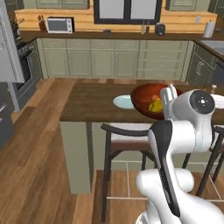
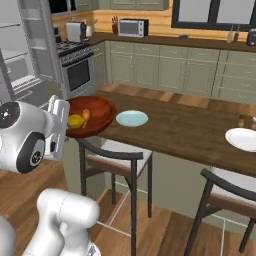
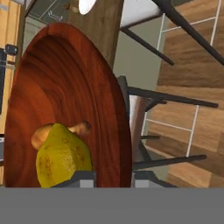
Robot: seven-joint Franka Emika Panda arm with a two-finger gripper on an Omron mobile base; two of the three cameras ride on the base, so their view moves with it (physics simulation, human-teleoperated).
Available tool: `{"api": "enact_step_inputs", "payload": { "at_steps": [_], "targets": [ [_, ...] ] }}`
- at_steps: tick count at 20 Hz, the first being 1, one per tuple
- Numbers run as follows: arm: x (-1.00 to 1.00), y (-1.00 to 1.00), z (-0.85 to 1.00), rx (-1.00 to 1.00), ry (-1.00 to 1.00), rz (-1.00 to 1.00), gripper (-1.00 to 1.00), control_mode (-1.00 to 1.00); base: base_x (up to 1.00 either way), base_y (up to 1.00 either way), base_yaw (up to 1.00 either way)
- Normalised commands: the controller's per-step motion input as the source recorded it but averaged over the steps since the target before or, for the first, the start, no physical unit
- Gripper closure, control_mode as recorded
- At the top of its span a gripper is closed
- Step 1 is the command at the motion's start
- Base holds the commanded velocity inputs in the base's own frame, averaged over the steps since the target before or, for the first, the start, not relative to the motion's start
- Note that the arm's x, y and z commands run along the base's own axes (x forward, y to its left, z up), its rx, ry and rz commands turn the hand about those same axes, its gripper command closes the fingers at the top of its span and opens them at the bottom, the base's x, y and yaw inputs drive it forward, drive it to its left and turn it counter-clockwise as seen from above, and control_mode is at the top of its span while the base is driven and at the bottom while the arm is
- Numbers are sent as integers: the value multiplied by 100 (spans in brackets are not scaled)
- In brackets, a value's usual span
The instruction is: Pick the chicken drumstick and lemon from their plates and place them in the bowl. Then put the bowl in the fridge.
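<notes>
Bowl (image 3: 65, 87) in jaws, lemon (image 3: 61, 157) inside, unlabelled

No readable txt, labels, brands, nos. or signs anywhere. Microwave (image 1: 59, 25) front on the back surface: blank, panel too small/blurry to make out any markings. Bottles (image 1: 145, 28) by the window: no legible labels. Bowl (image 3: 65, 109), lemon (image 3: 61, 159), pale blue plate (image 2: 132, 118): plain, no print. Cabinets (image 1: 113, 59) and oven (image 2: 77, 72): no badges or lettering to be read.
</notes>
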Motion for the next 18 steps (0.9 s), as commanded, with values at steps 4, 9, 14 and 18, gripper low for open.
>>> {"api": "enact_step_inputs", "payload": {
  "at_steps": [4, 9, 14, 18],
  "targets": [
    [0, 0, 0, 0, 0, 0, 100, 100, 28, 100, -19],
    [0, 0, 0, 0, 0, 0, 100, 100, 29, 100, -20],
    [0, 0, 0, 0, 0, 0, 100, 100, 19, 100, -36],
    [0, 0, 0, 0, 0, 0, 100, 100, 15, 100, -53]
  ]
}}
